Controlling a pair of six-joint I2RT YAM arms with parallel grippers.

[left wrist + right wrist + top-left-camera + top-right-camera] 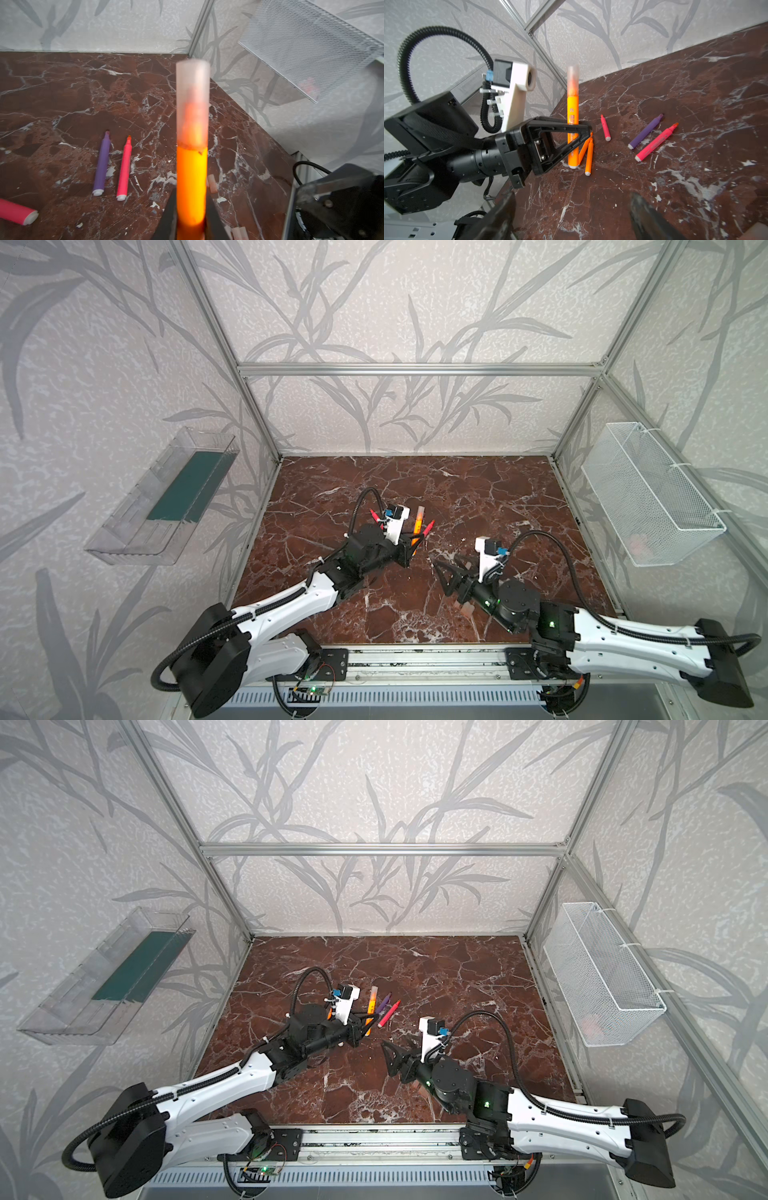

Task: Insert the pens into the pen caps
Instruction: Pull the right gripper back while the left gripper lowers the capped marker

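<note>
Roughly upright, orange pen (573,108) (cap (572,76) uppermost) in left fingers (558,126).

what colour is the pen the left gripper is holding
The pen is bright orange, under a pale translucent cap; clearest in the right wrist view.

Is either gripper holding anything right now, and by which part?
Left gripper holds the capped orange pen by its barrel, below the cap. Right gripper is open, holding nothing.
</note>
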